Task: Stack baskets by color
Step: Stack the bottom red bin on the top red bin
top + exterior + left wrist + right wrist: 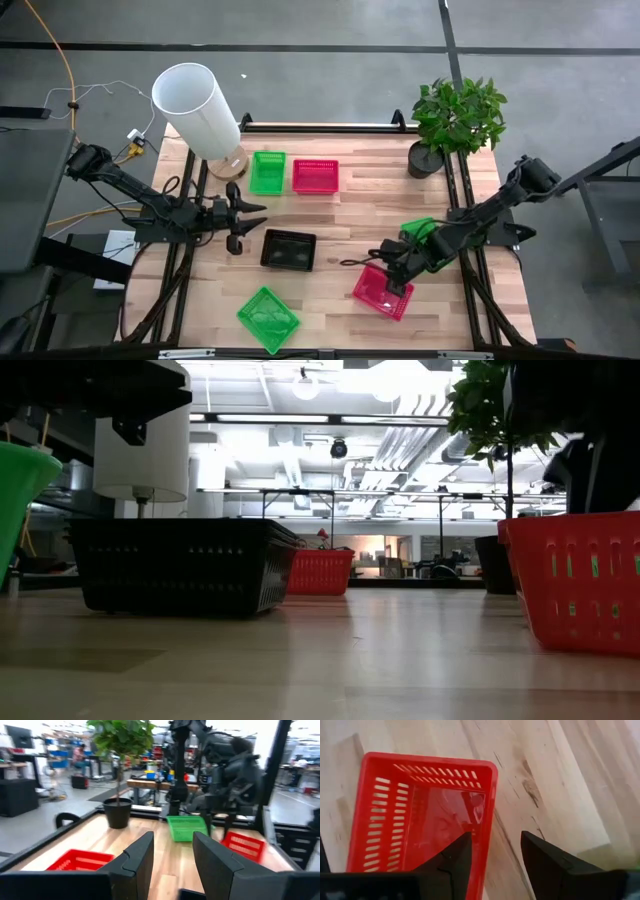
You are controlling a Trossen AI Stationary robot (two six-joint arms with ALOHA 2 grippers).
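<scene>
Six baskets are seen separately from above; no finished colour stack can be confirmed. A green basket (267,171) and a pink basket (315,176) sit side by side at the far edge of the table (340,225). A black basket (288,249) lies mid-table, a second green one (268,319) at the near edge, a third green (420,230) partly hidden under the right arm. Whether any of these holds others nested inside cannot be told.

The right gripper (492,847) is spread and empty, poised over the rim of the second pink basket (420,815), which rests flat on the table. The left gripper (172,851) is parted, holding nothing, waiting left of the black basket.

Most stacking is judged still to be done. Open room lies mid-table; the white cylinder (197,107) and plant (457,118) crowd the far corners.
</scene>
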